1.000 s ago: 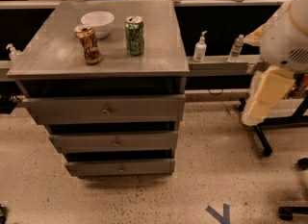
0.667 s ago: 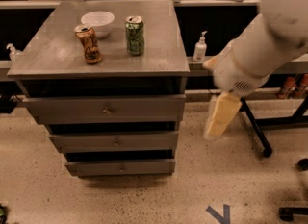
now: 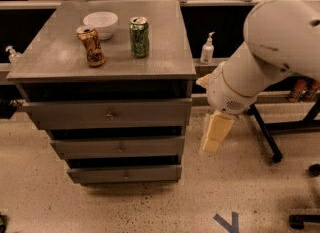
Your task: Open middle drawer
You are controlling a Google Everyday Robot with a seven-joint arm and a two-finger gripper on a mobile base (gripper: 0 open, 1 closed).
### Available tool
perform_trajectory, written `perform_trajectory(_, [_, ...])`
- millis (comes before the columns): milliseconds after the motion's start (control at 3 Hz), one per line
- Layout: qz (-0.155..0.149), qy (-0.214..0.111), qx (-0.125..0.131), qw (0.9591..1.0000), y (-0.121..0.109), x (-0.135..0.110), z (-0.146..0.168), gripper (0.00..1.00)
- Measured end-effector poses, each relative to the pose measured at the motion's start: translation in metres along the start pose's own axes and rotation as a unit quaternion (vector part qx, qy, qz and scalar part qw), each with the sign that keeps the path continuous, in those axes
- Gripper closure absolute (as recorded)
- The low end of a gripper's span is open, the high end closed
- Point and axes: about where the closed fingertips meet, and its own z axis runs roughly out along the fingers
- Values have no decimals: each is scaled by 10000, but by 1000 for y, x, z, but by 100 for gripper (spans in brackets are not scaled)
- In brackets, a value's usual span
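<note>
The grey cabinet (image 3: 60, 57) has three drawers stacked. The middle drawer (image 3: 150, 148) is a medium-height grey panel with a small round knob (image 3: 120, 149) at its centre; it looks closed. My gripper (image 3: 212, 138), cream-coloured, hangs from the big white arm (image 3: 270, 52) just to the right of the cabinet, at about the middle drawer's height. It touches nothing and holds nothing.
The taller top drawer (image 3: 150, 113) and the smaller bottom drawer (image 3: 150, 173) look closed. On the cabinet top stand a white bowl (image 3: 100, 23), a brown can (image 3: 91, 45) and a green can (image 3: 139, 37). A pump bottle (image 3: 207, 49) stands behind. A chair base (image 3: 272, 144) is at right.
The arm has swung left towards the cabinet, and the gripper has moved from the far right to just beside the cabinet's right side, lower down. The drawers have not moved.
</note>
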Motion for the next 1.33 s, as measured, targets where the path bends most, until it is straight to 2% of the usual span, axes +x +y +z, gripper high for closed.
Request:
perform_trajectory(333, [-490,-427,-264,9975,24,-25,58,0])
perform_trajectory(667, [-987,-927,-751,9879,86,-58,151,0])
perform_trajectory(1000, [-1095,-1200,-724,9841,105,-76,190,0])
perform_trajectory(1333, [-1079,-1205,-584,9851,94,-77,184,0])
